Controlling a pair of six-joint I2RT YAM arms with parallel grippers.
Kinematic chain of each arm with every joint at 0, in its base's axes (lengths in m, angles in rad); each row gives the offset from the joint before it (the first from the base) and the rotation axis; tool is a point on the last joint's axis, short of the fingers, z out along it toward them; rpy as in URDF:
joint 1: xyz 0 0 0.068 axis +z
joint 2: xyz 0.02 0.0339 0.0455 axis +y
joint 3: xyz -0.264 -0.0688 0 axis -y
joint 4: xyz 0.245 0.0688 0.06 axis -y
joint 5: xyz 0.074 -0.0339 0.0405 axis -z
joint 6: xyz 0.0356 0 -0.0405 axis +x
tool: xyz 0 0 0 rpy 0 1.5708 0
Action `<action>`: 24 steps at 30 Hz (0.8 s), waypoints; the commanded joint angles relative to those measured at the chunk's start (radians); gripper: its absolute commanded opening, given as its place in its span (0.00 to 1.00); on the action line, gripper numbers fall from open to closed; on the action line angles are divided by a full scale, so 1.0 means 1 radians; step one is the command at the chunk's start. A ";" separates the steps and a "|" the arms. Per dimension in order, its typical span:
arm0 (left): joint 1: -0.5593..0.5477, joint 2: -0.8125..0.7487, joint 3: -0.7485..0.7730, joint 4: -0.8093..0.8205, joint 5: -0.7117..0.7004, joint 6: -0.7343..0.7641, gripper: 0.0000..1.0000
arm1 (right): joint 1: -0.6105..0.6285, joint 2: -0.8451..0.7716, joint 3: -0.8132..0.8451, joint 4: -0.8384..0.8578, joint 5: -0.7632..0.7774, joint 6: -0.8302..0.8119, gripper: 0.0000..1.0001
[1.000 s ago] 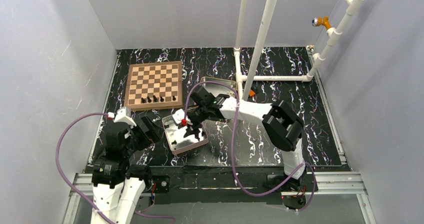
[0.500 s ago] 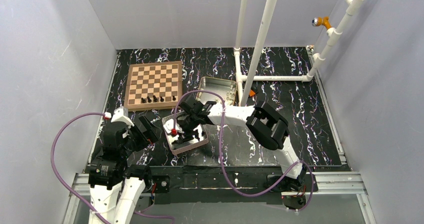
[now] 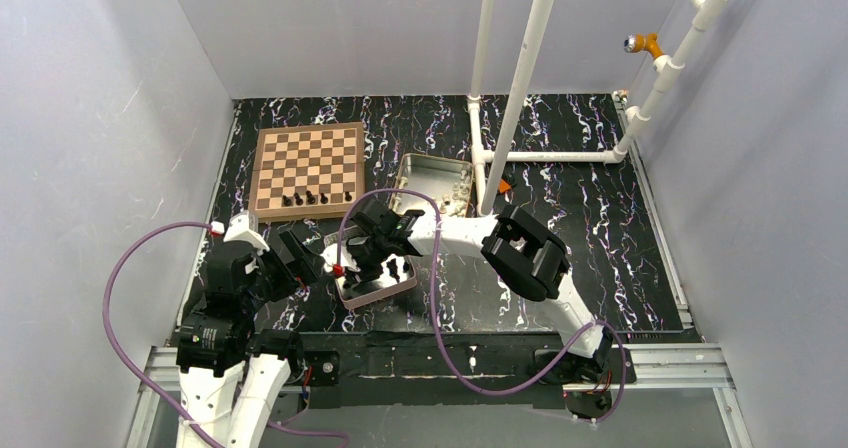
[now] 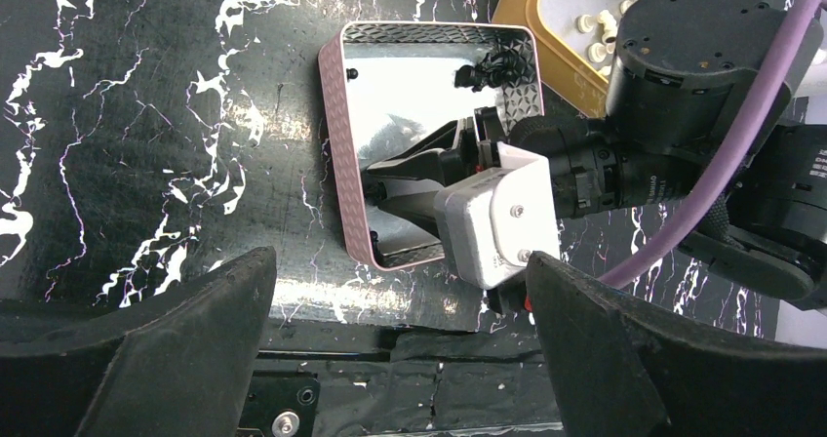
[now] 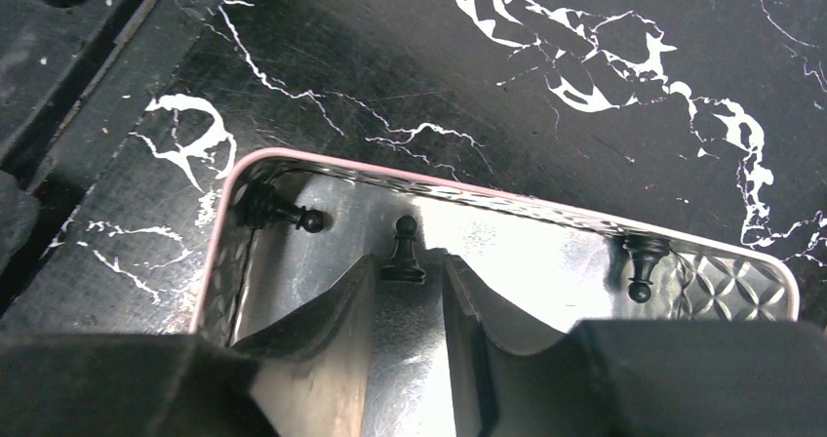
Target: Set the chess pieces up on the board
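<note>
shifted left into the tin [image 5: 527, 218], right jaws gape around a pawn [image 5: 402, 252]; left jaws released.

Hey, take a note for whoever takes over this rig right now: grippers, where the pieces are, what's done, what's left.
Left gripper: open, empty, hovering near the pink-rimmed tin.
Right gripper: open inside that tin, fingers either side of a black pawn lying on its side, not closed on it.
Done: five black pieces stand along the board near edge.
Left: grasp the pawn, place it, then the other black pieces lying in the tin.
</note>
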State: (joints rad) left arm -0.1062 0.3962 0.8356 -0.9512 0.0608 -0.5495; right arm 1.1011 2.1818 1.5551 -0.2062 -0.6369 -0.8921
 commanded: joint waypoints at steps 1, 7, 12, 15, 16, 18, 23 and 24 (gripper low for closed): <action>0.006 0.021 0.041 -0.011 0.017 0.023 0.99 | 0.005 0.018 0.037 0.034 0.022 0.016 0.33; 0.006 0.025 0.031 -0.006 0.028 0.011 0.99 | 0.005 0.022 0.033 0.035 0.044 0.016 0.25; 0.006 0.012 0.015 0.011 0.037 -0.021 0.99 | -0.004 0.004 0.029 0.032 0.046 0.022 0.14; 0.007 0.008 0.004 0.036 0.053 -0.055 0.99 | -0.027 -0.032 0.029 0.046 0.016 0.062 0.12; 0.007 0.007 -0.002 0.050 0.061 -0.070 0.99 | -0.037 -0.049 0.028 0.054 0.004 0.082 0.12; 0.005 0.004 -0.021 0.084 0.086 -0.109 0.99 | -0.055 -0.082 0.025 0.072 -0.023 0.117 0.11; 0.007 -0.008 -0.077 0.202 0.145 -0.217 1.00 | -0.100 -0.183 -0.023 0.181 -0.102 0.259 0.10; 0.007 -0.009 -0.083 0.230 0.152 -0.236 0.99 | -0.108 -0.200 -0.036 0.195 -0.113 0.290 0.10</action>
State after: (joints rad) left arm -0.1062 0.3977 0.7826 -0.8333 0.1524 -0.6861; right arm 1.0248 2.1204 1.5391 -0.1341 -0.6605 -0.7410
